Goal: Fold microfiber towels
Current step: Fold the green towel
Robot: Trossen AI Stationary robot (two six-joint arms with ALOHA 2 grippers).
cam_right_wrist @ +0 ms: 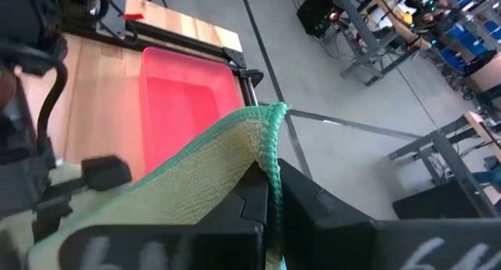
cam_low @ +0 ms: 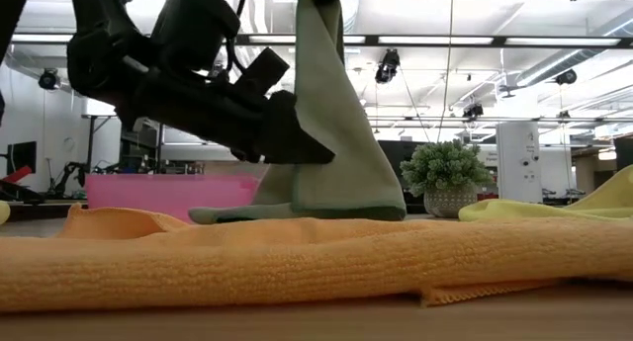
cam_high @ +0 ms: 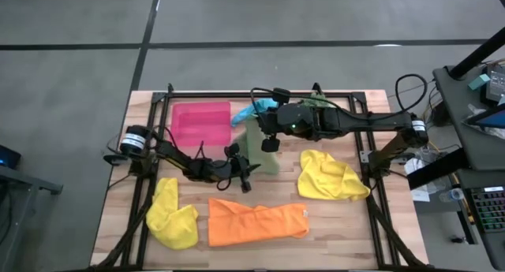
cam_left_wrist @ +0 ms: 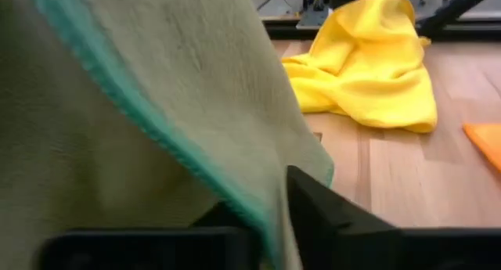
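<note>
- High view: the light green towel (cam_high: 260, 150) hangs over the middle of the wooden table (cam_high: 347, 225), stretched between both arms. The right gripper (cam_high: 269, 135) holds its upper part above the table centre, just beside the pink tray (cam_high: 201, 122). The left gripper (cam_high: 240, 163) reaches in low from the left side and meets the towel's lower edge. A turquoise towel (cam_high: 254, 109) lies at the tray's far corner. One yellow towel (cam_high: 330, 177) sits crumpled to the right, another yellow towel (cam_high: 172, 215) at the front left, and the orange towel (cam_high: 256, 221) lies spread along the front edge.
- Low view: the green towel (cam_low: 341, 124) drapes down like a tent, its hem resting on the table behind the orange towel (cam_low: 297, 262). The left gripper (cam_low: 297, 143) presses against the cloth's side. A small plant ball (cam_low: 445, 173) stands behind.
- Left wrist view: the left gripper's fingers (cam_left_wrist: 321, 211) are clenched on the towel's teal-stitched edge (cam_left_wrist: 156, 121), with the yellow towel (cam_left_wrist: 368, 66) beyond.
- Right wrist view: the right gripper's fingers (cam_right_wrist: 301, 199) are pinched tight on the towel's corner (cam_right_wrist: 235, 160), above the tray (cam_right_wrist: 176, 106).
</note>
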